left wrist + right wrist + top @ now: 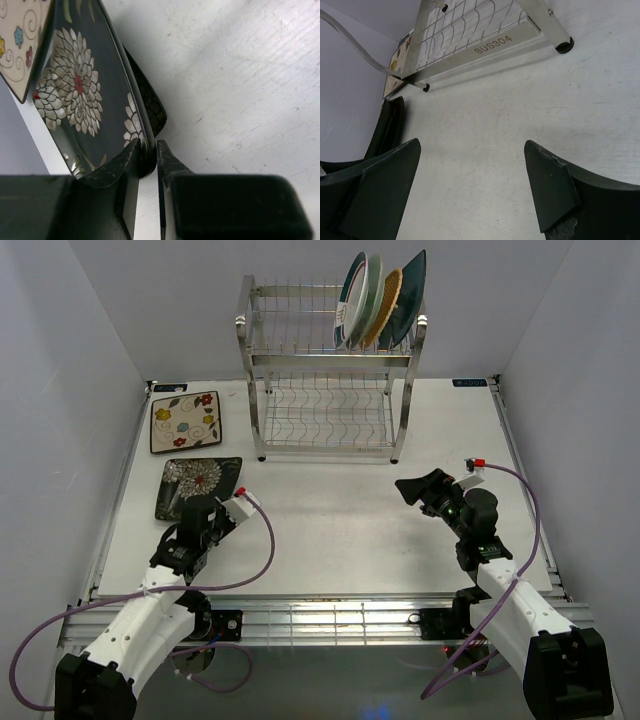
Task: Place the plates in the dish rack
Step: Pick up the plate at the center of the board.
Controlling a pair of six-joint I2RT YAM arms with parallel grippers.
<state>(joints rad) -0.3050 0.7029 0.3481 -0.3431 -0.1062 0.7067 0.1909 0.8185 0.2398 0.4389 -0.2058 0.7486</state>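
The dark floral plate (198, 480) lies at the front left of the table, and in the left wrist view (75, 90) its near rim sits between my jaws. My left gripper (218, 504) (148, 159) is shut on that rim, which looks raised a little off the table. The cream floral rectangular plate (186, 422) lies just behind it. The dish rack (330, 370) stands at the back centre, with the white striped (352, 298), pale green (371, 295), woven orange (388, 302) and teal (407, 295) plates upright in its top tier. My right gripper (420, 488) (472, 175) is open and empty over bare table.
The rack's lower tier (325, 420) and the left part of its top tier hold nothing. The rack's front foot (564, 46) and base rail (490, 45) lie ahead of my right gripper. White walls close in the table on three sides.
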